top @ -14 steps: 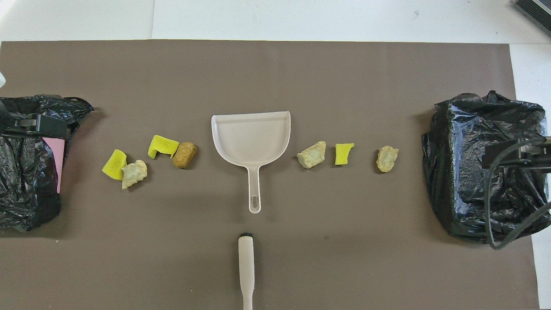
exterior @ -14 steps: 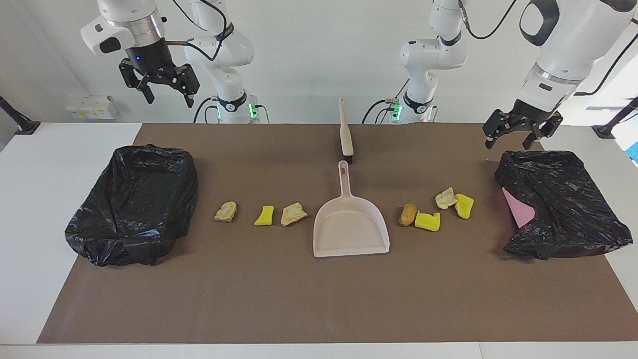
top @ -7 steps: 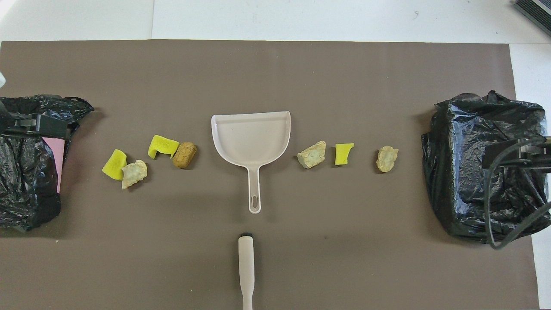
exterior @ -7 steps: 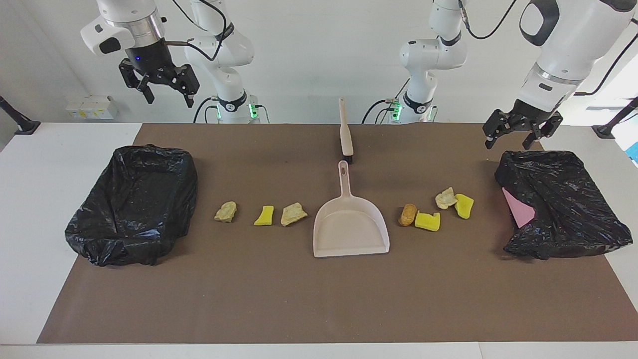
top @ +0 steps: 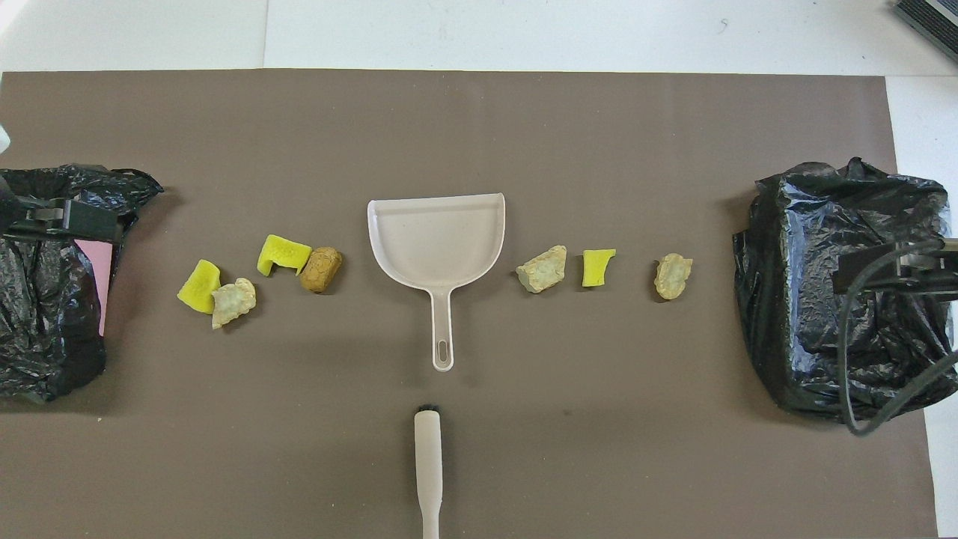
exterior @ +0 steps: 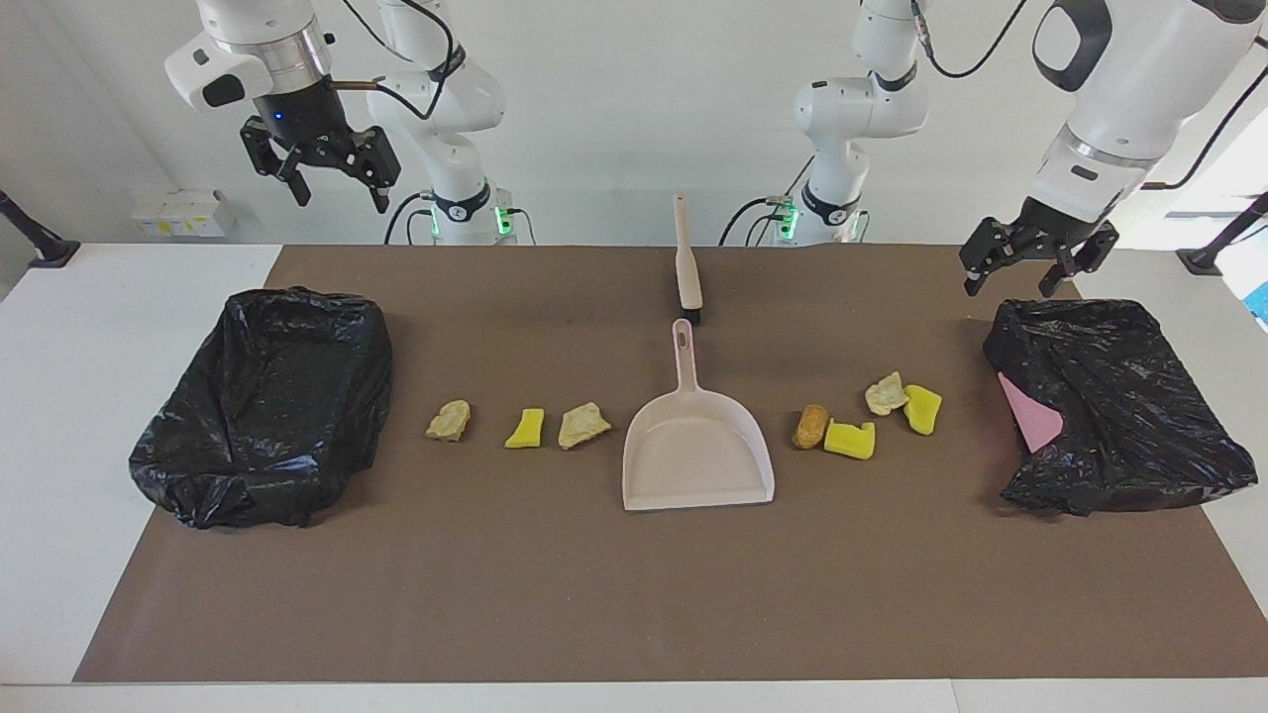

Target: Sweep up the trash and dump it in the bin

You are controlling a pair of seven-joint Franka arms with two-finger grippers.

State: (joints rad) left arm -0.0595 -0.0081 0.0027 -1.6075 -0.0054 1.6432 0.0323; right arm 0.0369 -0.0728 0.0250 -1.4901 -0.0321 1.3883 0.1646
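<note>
Nothing swept yet, all the trash (exterior: 684,416) is sitting loose on the bench (exterior: 634,594).

In the overhead view, three bits lie at 3 o'clock of the dustpan (exterior: 696,451) and four at 9 o'clock, none in the pan or either bag-lined bin (exterior: 267,401). The brush (exterior: 686,262) lies untouched at 6 o'clock of the pan's handle. Right claw (exterior: 327,176) hangs spread and empty high over its bin's end; left claw (exterior: 1030,265) likewise, spread over the other bin (exterior: 1119,406). So basically everything's left to do.

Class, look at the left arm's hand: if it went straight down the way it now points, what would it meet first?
Probably the black bin bag at the left arm's end. The left hand points downward, open, above the bag's pan-side edge; depth is unclear, so it might land on the brown mat beside it.
</note>
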